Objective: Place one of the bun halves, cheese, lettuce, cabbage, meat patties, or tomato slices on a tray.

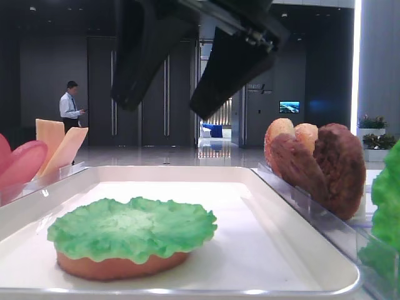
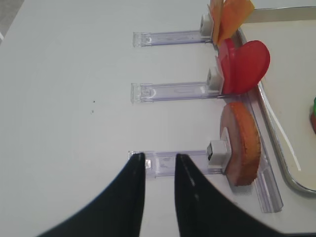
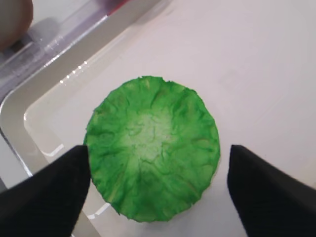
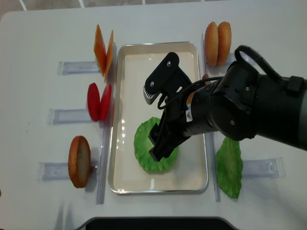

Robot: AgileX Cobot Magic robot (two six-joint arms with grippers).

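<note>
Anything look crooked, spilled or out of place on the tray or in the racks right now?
Nothing stands out. The lettuce lies flat and centred on a bun half inside the tray, with no spills around it. The right gripper is open above it, touching nothing. The tomato slices and cheese stand upright in their racks.

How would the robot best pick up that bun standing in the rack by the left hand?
Probably by its two flat faces near the top rim. The bun half stands on edge in the clear rack, so the left hand could come down from above, straddling the thin edge; the rack blocks a low side approach.
</note>
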